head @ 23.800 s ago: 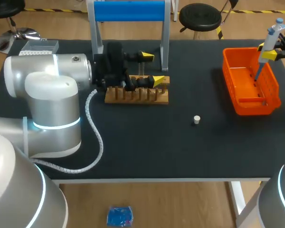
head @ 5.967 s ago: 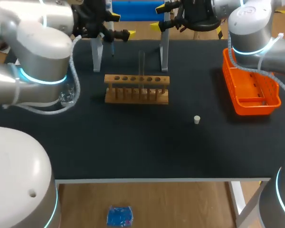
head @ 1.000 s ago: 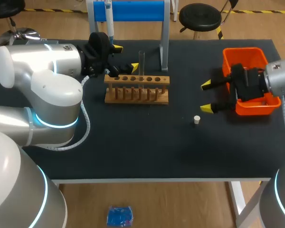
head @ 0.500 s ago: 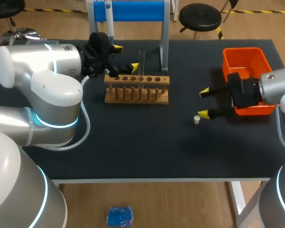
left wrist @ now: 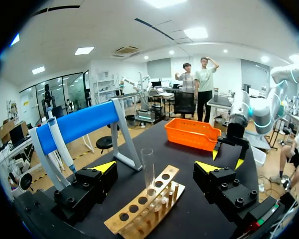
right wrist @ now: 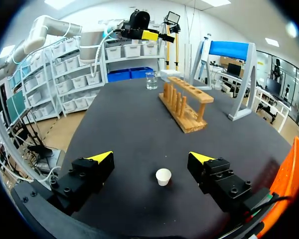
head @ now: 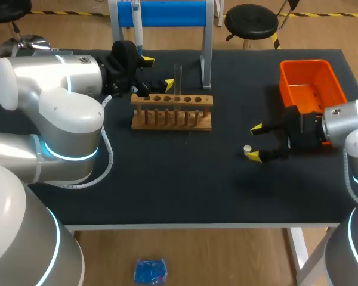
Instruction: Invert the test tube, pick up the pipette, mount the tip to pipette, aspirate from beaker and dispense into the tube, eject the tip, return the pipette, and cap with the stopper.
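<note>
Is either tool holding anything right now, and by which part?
Nothing is held. The right tool is open around the stopper, not touching it; the left tool is open above and just left of the test tube in the rack.

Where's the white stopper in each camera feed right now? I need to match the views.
Head view: the stopper lies on the table, right of the wooden rack, at the right gripper's open tips.
Left wrist view: I cannot make it out.
Right wrist view: on the table, between the open fingers, touching neither.
Shared landmark: the wooden rack, seen in all three views.
</note>
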Tool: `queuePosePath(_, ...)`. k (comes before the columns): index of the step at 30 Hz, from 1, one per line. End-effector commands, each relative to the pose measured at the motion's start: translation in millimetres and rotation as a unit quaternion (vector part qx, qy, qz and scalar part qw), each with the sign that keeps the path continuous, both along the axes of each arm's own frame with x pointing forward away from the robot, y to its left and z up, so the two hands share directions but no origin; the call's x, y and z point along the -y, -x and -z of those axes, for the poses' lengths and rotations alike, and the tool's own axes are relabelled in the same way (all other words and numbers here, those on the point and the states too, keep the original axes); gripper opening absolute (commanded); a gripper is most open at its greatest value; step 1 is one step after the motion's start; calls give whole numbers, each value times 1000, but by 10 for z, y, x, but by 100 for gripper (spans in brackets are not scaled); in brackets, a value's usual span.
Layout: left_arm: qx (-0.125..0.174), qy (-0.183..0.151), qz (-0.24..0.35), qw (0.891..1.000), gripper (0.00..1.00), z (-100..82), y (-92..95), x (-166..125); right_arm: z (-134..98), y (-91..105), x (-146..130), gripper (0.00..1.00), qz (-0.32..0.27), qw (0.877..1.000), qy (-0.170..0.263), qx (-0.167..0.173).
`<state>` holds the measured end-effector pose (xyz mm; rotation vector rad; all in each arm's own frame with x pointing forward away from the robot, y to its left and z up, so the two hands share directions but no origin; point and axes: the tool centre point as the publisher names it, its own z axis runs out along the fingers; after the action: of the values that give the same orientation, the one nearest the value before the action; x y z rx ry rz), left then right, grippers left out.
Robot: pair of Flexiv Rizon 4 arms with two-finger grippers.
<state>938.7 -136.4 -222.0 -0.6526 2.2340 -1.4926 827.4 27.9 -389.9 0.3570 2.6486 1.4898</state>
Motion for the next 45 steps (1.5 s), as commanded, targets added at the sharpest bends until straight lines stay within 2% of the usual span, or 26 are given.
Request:
queuePosePath(1,1,1,0,1000,100,14,-6,8,89,17,-18,100,4,1000,-1,4)
queuePosePath(19,1,1,0,1000,100,14,-6,8,280,-40,-17,100,20,1000,14,2)
queuePosePath(27,1,1,0,1000,100,14,-6,8,321,-47,-39,74,23,1000,21,3)
queuePosePath(34,1,1,0,1000,100,14,-6,8,348,-55,-61,74,25,999,26,4)
queuePosePath(45,1,1,0,1000,100,14,-6,8,400,-99,-58,65,32,999,29,3)
